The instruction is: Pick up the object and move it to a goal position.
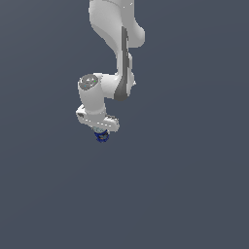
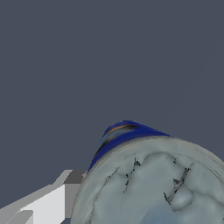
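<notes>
Downward-bent arm (image 1: 114, 53), gripper (image 1: 100, 132) around can (image 1: 101, 137)

Flat, even simulator light on a dull slate backdrop; no cast shadows or glare; both renders coarse, slightly soft.

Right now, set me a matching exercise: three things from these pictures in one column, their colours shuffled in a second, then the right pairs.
Things:
1. the can's label
2. the can's top
3. the arm's casing

Colours:
A. white
B. dark blue
C. silvery grey

Pairs: 1-B, 2-C, 3-A.
</notes>
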You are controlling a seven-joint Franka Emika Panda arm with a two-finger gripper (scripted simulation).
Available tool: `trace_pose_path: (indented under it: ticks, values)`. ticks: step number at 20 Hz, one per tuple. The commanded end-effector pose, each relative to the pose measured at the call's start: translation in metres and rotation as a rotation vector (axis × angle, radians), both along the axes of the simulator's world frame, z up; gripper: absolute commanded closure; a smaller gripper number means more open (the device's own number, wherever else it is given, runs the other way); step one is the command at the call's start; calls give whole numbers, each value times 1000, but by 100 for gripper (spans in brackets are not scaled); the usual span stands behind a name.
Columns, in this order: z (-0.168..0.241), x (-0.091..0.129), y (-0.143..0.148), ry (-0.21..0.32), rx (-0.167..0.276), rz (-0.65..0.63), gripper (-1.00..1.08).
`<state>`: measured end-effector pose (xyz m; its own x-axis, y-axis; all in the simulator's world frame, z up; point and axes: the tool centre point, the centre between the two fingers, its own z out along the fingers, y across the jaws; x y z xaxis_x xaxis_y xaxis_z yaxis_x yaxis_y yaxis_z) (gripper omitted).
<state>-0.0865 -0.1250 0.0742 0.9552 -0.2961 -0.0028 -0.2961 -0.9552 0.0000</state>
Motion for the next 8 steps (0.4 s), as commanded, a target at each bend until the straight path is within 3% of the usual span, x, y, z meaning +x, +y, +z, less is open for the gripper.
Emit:
trace_pose_path:
  ticks: [1,8]
  values:
    - [1,-5,-8,-3,-1,0,108]
    - [1,-5,-9,-3,-1,0,108]
